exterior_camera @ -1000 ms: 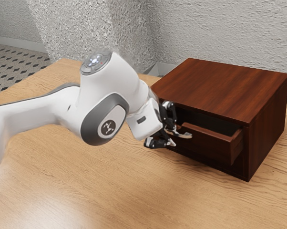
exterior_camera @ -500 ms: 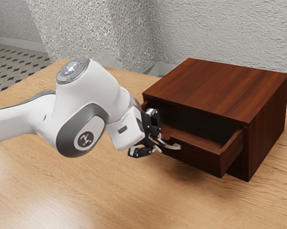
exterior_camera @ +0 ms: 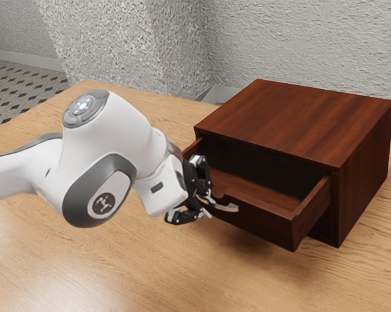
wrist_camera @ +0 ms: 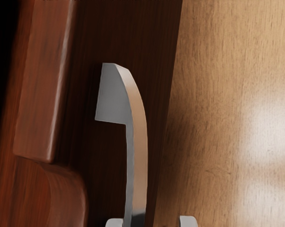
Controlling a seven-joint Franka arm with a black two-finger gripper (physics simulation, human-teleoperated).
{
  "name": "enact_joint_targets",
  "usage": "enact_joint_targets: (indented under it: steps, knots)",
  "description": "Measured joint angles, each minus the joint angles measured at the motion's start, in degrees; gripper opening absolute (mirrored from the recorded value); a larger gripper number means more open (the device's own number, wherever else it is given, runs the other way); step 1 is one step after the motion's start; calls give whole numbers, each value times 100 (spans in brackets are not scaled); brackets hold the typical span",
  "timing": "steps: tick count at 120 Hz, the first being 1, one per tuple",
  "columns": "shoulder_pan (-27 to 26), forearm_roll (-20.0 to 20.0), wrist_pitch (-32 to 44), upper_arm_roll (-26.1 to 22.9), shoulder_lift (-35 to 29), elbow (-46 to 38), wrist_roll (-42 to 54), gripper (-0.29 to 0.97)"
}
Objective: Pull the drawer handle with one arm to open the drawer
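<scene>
Since half a second ago the arm [exterior_camera: 104,172] has drawn back from the cabinet [exterior_camera: 299,120], and the drawer [exterior_camera: 273,207] has come with it, so it now stands further out of the cabinet than before. Pulling is the step in hand, and I judge it well advanced: the drawer is clearly open and its dark inside shows, but it is not yet at its full travel. At the near end of the metal drawer handle [exterior_camera: 225,207] sits the gripper [exterior_camera: 201,200], in front of the cabinet and a little above the bench [exterior_camera: 85,273]. From the wrist view the handle [wrist_camera: 131,142] runs straight away from the hand, standing off the drawer front. Whether the gripper really clamps the handle or only hooks it, I cannot tell. For the next move I would expect the same straight pull away from the cabinet, kept level, so that the handle does not slip out.
</scene>
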Motion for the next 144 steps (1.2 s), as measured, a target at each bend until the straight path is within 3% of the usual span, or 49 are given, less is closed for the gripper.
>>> enact_joint_targets:
  steps: [30, 67, 144]
  knots:
    - [29, -10, 49, -44, -38, -101, -43, 17]
    - [101, -78, 61, -181, -316, -348, -110, 8]
    - [79, -219, 57, -272, -1188, -1118, -198, 3]
